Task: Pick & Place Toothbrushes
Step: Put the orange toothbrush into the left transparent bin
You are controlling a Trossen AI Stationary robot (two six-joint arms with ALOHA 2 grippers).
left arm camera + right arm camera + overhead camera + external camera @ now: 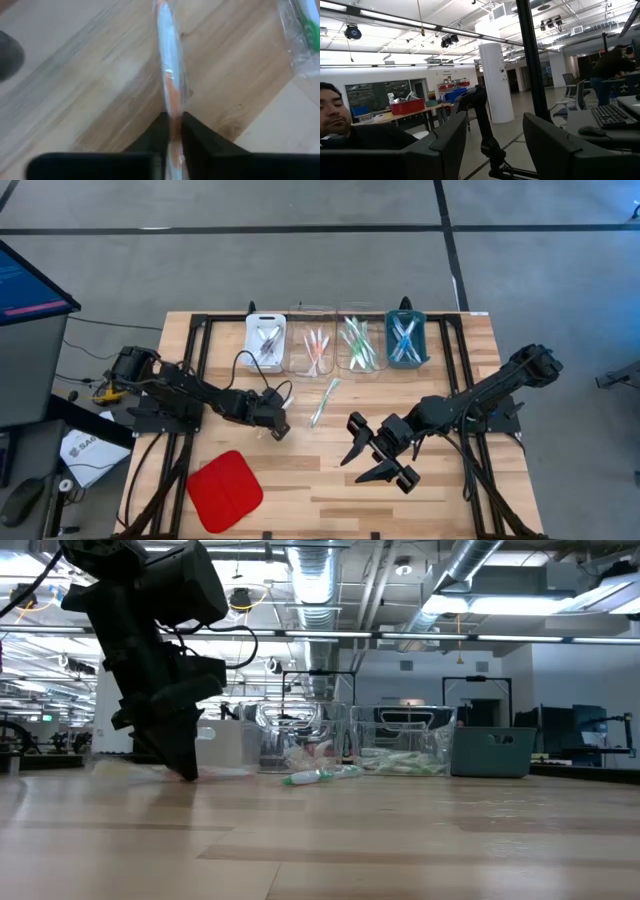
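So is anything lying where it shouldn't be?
Yes. One green toothbrush lies loose and slanted on the table, outside the trays. The left gripper is pinching an orange toothbrush there too.

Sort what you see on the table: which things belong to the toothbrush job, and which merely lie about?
Job: orange toothbrush in the left tool; green toothbrush loose on the table; four trays holding sorted brushes.
Lying about: red pad; monitor.
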